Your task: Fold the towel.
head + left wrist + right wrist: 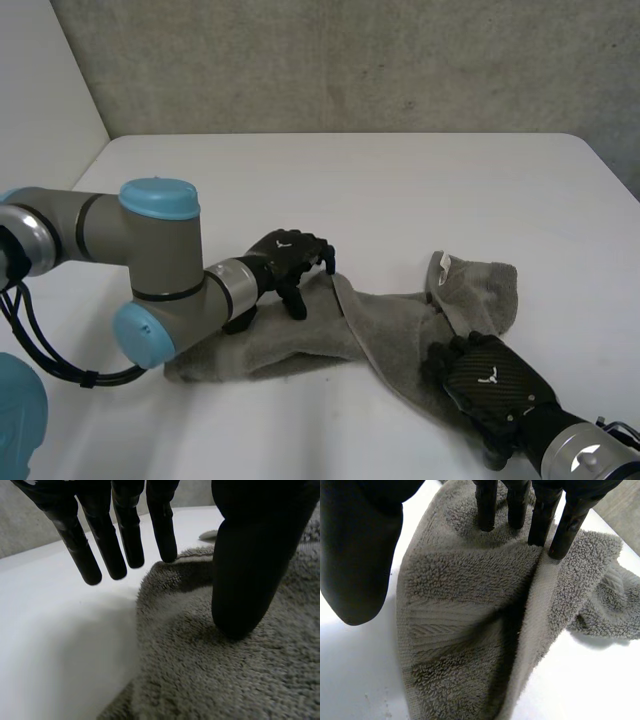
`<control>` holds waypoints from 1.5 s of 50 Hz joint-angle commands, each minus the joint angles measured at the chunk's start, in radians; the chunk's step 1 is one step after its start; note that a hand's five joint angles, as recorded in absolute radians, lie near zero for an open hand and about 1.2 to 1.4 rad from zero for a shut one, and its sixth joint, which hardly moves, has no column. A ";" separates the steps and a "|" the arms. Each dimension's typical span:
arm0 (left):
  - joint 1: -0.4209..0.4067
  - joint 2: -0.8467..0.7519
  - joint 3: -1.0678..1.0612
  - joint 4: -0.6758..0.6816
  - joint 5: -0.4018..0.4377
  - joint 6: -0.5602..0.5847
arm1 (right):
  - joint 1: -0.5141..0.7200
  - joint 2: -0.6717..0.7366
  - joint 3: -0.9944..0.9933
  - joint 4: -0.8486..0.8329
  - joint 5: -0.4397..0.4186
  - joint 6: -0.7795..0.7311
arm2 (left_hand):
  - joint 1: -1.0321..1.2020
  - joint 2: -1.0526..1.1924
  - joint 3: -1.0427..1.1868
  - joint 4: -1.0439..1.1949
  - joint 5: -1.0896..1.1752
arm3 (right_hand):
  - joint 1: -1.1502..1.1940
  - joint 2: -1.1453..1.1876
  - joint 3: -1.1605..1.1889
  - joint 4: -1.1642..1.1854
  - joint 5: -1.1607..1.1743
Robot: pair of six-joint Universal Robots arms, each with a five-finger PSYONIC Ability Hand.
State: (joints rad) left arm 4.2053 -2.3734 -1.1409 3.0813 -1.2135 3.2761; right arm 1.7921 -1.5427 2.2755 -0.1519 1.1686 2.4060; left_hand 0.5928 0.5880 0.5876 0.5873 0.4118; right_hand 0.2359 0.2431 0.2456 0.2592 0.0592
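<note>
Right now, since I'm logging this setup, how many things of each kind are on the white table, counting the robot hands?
Grey towel: 1
Black robot hands: 2, the left robot hand and the right robot hand
Total: 3
</note>
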 commanded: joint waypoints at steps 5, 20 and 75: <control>-0.028 -0.007 -0.002 0.005 -0.006 0.000 | 0.000 0.061 0.001 -0.057 -0.001 -0.001 | 0.390 0.395 0.395 0.395 0.396 | 0.068 0.061 0.059 0.045 0.071; -0.033 0.056 0.003 0.086 -0.110 0.005 | -0.019 0.072 -0.146 -0.135 0.059 -0.005 | 0.803 0.808 0.809 0.809 0.810 | 1.160 1.153 1.151 1.137 1.163; -0.016 0.168 -0.236 0.103 -0.098 -0.177 | 0.058 -0.220 -0.542 -0.227 -0.155 0.099 | -0.327 -0.322 -0.321 -0.321 -0.320 | 1.160 1.153 1.151 1.137 1.163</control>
State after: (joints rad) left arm 4.1863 -2.2199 -1.3248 3.1945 -1.3659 3.1002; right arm 1.8981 -1.7581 1.7174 -0.3842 1.0251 2.5049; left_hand 0.2231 0.2199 0.2187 0.2189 0.0497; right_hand 1.3331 1.3261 1.3340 1.3379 1.1675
